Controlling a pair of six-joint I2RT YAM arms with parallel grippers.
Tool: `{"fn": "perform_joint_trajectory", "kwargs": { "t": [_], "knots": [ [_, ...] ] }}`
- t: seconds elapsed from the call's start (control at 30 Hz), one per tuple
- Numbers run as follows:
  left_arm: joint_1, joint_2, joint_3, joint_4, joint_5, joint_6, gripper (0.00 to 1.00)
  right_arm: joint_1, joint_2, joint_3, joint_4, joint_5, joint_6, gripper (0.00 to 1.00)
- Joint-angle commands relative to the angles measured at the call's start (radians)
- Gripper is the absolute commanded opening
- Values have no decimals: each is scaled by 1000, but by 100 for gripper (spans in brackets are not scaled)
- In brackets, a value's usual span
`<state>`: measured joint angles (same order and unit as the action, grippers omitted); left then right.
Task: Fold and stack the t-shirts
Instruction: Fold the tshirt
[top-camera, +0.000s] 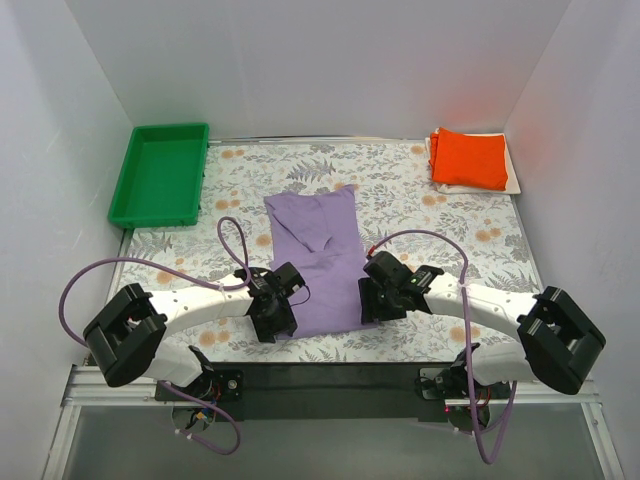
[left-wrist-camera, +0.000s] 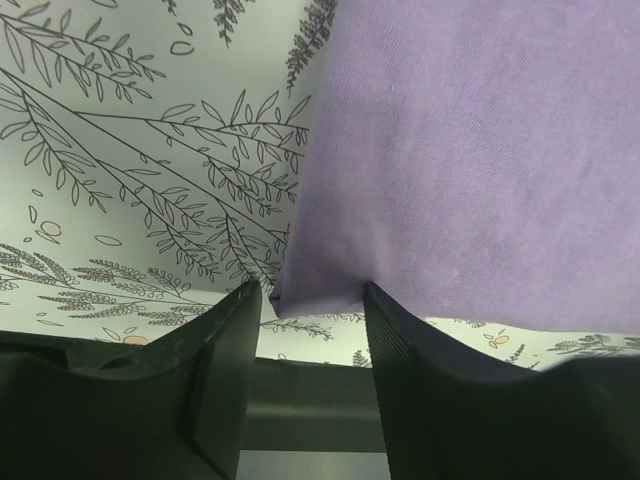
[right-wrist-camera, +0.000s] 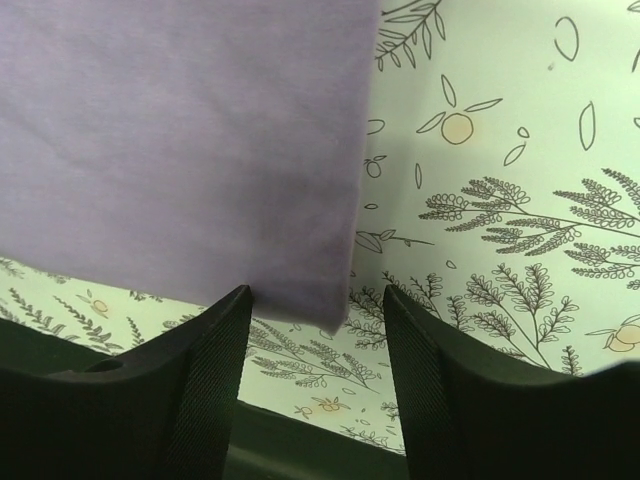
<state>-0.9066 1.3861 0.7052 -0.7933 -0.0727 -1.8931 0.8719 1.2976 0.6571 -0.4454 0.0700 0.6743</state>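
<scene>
A light purple t-shirt (top-camera: 316, 260) lies flat in the middle of the table, folded into a long strip. My left gripper (top-camera: 280, 325) is at its near left corner. In the left wrist view the jaws (left-wrist-camera: 312, 300) stand open, with the corner of the purple cloth (left-wrist-camera: 470, 150) lying between the fingertips. My right gripper (top-camera: 372, 300) is at the near right corner. It is open too (right-wrist-camera: 318, 300), and the purple corner (right-wrist-camera: 180, 130) reaches in beside its left finger (right-wrist-camera: 215, 370). A folded orange t-shirt (top-camera: 470, 158) rests on a whitish one (top-camera: 513, 175) at the back right.
A green plastic tray (top-camera: 160, 170) stands at the back left of the floral tablecloth (top-camera: 440, 215). White walls close in the table on three sides. Purple cables loop from both arms over the near part of the table.
</scene>
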Motion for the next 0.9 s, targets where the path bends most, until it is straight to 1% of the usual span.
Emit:
{"fn": "perform_joint_trajectory", "kwargs": {
  "t": [0.0,0.3,0.5,0.63,0.67,0.77,0.8,0.83,0.87],
  "knots": [
    [-14,48,-61,65,-45,-15,42,1,20,-11,-7,34,13,52],
    [-14,60,-62,68,-35,12,37,21,63,-22,-30,8,24,44],
    [-14,62,-75,74,-32,11,35,41,84,-7,-117,50,39,43],
    [-14,77,-73,81,-29,12,33,56,115,-7,-125,57,39,41],
    [-14,79,-72,85,-30,14,31,59,123,-4,-125,57,38,40],
    [-14,93,-66,85,-41,17,27,62,137,9,-125,57,22,31],
    [-14,94,-64,83,-44,20,24,62,138,15,-127,59,15,25],
    [-14,99,-61,82,-44,26,23,62,135,16,-128,63,11,22],
    [-14,102,-55,77,-44,26,21,62,135,18,-130,66,10,17]
  ]
}}
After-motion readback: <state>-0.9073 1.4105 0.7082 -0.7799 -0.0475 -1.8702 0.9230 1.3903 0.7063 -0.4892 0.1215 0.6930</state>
